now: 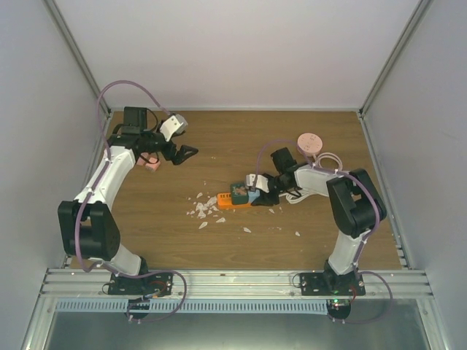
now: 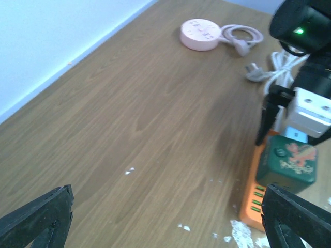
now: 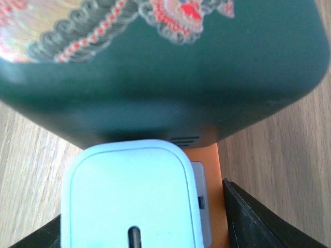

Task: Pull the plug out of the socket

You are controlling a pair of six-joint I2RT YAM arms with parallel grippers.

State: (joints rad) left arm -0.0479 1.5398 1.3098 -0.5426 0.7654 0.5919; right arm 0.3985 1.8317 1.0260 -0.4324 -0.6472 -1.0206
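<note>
Mid-desk, right tool [image 1: 255, 191] straddles the pale blue-white square plug [image 3: 129, 201].
Its fingers flank both plug sides, set for a straight pull; whether they are pinching or just short, cannot tell. Plug sits seated in orange plastic power strip [image 1: 225, 201], tight against dark green patterned box [image 3: 155, 77]. Left tool [image 1: 181, 140] spread wide, well clear over wooden desk [image 1: 292, 131].

Bright, even, diffuse light in all 3 views, no glare. Soft faint shadows just beside the orange socket strip [image 1: 232, 202]. Top view sharp. Left wrist slightly soft. Right wrist extreme close-up, the green adapter [image 3: 155, 67] above the strip blurred.
</note>
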